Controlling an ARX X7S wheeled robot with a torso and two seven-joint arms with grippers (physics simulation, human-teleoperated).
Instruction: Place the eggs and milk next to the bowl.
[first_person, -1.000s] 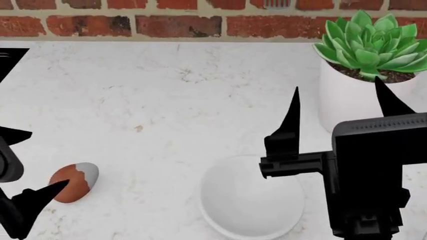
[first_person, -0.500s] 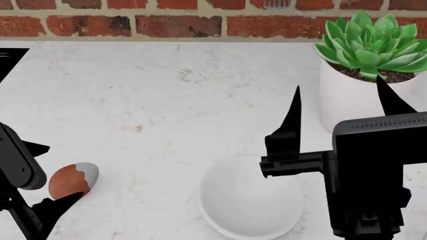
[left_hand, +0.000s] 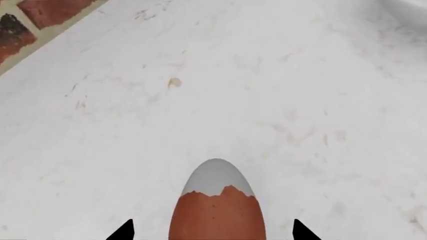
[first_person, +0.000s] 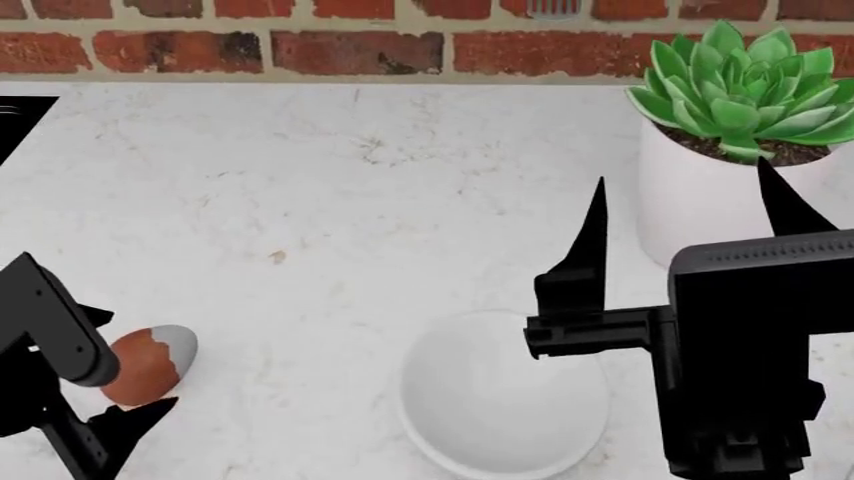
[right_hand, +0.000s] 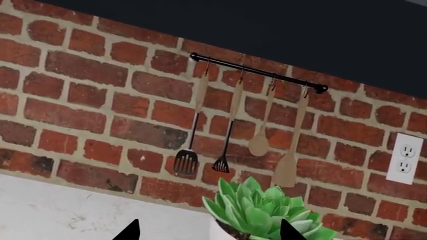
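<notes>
Currently, status by item:
Left gripper (first_person: 94, 385): jaws spread wide, one finger either side of the reddish-brown egg (first_person: 143, 364); left wrist view shows both tips clear of the shell, so nothing is gripped yet.
Right gripper (first_person: 687, 235): jaws wide apart, empty, held up above the counter over the bowl's right edge; its wrist camera looks at the brick wall and plant, not at any task item.
Egg location: lying on the white counter (first_person: 334, 200) at the near left, grey-white end toward the far right, well apart from the bowl.
Bowl (first_person: 494, 400): near centre-right, looks empty, partly hidden behind the right arm.
Second egg: not in any view.
Milk: not in any view.
Progress: early. Nothing sits beside the bowl as far as the frames show, though the right arm hides the counter to the bowl's right, so I can't rule that patch out.
Left to do: close on this egg, carry it right to the bowl, then the other egg and the milk.
Other stuff: succulent in white pot (first_person: 721, 150) at far right; utensils on a wall rail (right_hand: 257, 72); outlet (right_hand: 404, 159).
Text/labels: none readable in any view.
</notes>
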